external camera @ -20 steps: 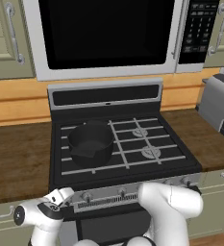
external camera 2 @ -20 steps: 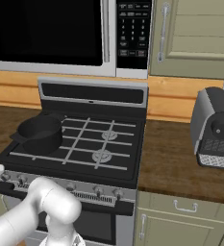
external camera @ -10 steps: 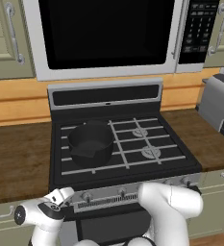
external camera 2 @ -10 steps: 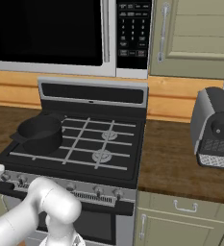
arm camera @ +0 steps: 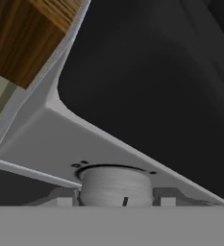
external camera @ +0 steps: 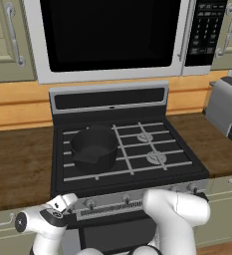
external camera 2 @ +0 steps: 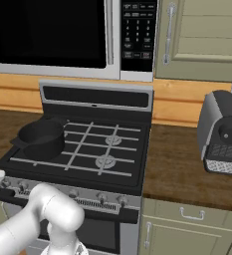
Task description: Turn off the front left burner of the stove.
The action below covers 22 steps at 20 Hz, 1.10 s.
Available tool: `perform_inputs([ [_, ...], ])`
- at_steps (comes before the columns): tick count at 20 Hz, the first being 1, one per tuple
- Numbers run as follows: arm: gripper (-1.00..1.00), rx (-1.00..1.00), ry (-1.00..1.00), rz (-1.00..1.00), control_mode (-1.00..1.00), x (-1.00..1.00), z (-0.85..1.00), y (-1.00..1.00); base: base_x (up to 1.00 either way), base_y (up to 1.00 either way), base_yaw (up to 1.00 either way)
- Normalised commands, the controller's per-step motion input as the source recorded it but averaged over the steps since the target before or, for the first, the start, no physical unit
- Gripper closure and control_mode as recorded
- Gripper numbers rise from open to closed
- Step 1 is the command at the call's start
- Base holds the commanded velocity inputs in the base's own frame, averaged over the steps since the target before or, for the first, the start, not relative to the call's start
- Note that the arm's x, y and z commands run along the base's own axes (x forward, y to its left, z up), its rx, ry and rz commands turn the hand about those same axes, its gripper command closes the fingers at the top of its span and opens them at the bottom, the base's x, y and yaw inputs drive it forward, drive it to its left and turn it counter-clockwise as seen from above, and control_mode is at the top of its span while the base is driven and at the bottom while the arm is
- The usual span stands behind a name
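The gripper sits at the stove strip's leftmost knob; whether its fingers clamp it I cannot tell, so seat squarely before twisting

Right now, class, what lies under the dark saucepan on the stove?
The saucepan sits on the light grey grate bars of the front left burner, on the stove. Bars show around its base; the burner's round cap cannot be seen, as the pan covers it.
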Motion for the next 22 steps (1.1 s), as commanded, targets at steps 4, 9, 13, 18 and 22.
perform_inputs([
  [4, 1.0, 0.09, 0.0, -0.02, -1.0, 0.02, 0.0, -0.23, 0.0, 0.0, 0.0],
  [9, 1.0, 0.26, 0.0, -0.12, -1.0, 0.03, 0.0, -0.65, 0.0, 0.0, 0.0],
  [13, 1.0, 0.42, -0.02, -0.21, -1.0, 0.01, 0.0, -0.92, 0.0, 0.0, 0.0],
  [18, 1.0, 0.49, -0.08, -0.25, -1.0, 0.0, 0.0, -1.0, 0.0, 0.0, 0.0],
  [22, 1.0, 0.0, 0.0, 0.0, -1.0, 0.0, 0.0, 0.0, 0.0, 0.0, 0.0],
])
